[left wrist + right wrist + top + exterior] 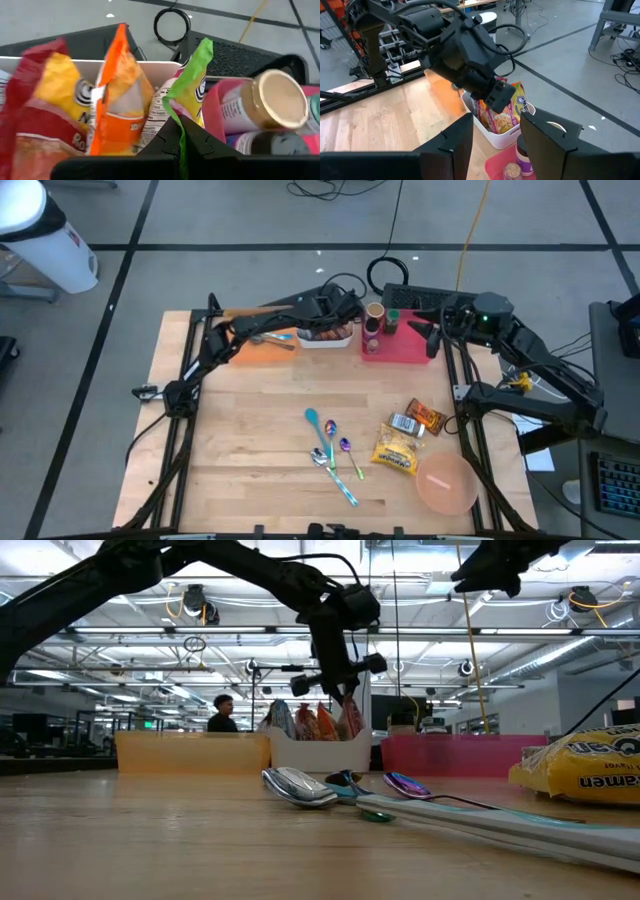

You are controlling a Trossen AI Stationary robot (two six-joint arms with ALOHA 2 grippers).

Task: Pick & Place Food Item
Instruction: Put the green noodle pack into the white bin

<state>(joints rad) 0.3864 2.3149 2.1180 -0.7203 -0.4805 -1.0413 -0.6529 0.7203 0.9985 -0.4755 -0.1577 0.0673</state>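
Currently, task thing: green-topped snack packet [189, 85], standing upright in the white bin [325, 340] at the table's [250, 440] far edge, beside orange and red packets.
Left gripper [181, 145]: fingers pressed together, pinching the green packet's top edge, as seen in the left wrist view.
Right gripper [495, 135]: held over the pink tray [400, 345]; fingers spread, nothing between them.
Handling, judged: packet is light, soft and crinkly; film is probably slippery, contents crushable. The sealed top seam is the best place for a hold; the body would buckle.
Risk, judged: neighbouring packets may be dragged up with it.
Hidden: packet's lower half is sunk in the bin; how deep the pinch goes cannot be made out; brand print is cut off.
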